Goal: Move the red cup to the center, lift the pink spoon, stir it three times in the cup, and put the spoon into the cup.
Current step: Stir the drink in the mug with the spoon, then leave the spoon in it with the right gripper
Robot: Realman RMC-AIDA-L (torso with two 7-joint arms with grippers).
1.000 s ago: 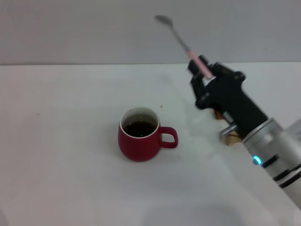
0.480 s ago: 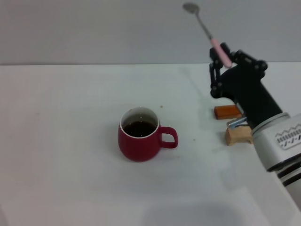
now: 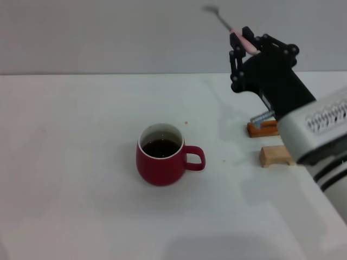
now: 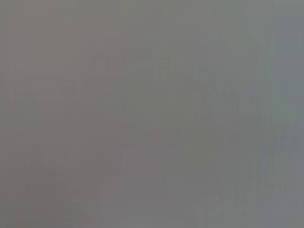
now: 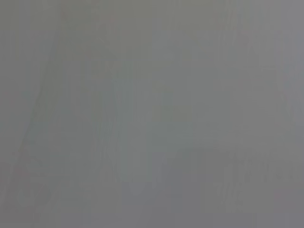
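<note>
- the red cup [image 3: 161, 157] stands upright near the middle of the frame on the white tabletop [image 3: 81, 162], its loop handle pointing toward the right side of the frame.
- it is a squat, rounded, glossy dark-red mug with a white inside, holding dark liquid well below the rim.
- the right gripper [image 3: 242, 43] is in the upper right of the frame, raised above the tabletop, its black fingers pinching the pink spoon [image 3: 233, 30] by the pale pink handle.
- the spoon is slim and tilts up and toward the upper left of the frame; its grey metal neck and bowl show against the grey wall, well apart from the cup.
- below the gripper, at the right of the frame, an orange-brown block [image 3: 263, 129] lies on the tabletop, partly hidden by the arm; a metal part of the arm shows just above it.
- a light wooden block [image 3: 275, 155] lies just below that block, a short gap between them.
- nothing stands between the cup and the two blocks but bare tabletop with a few tiny specks.
- the left gripper is out of the head view; both wrist views show only a plain grey field.
</note>
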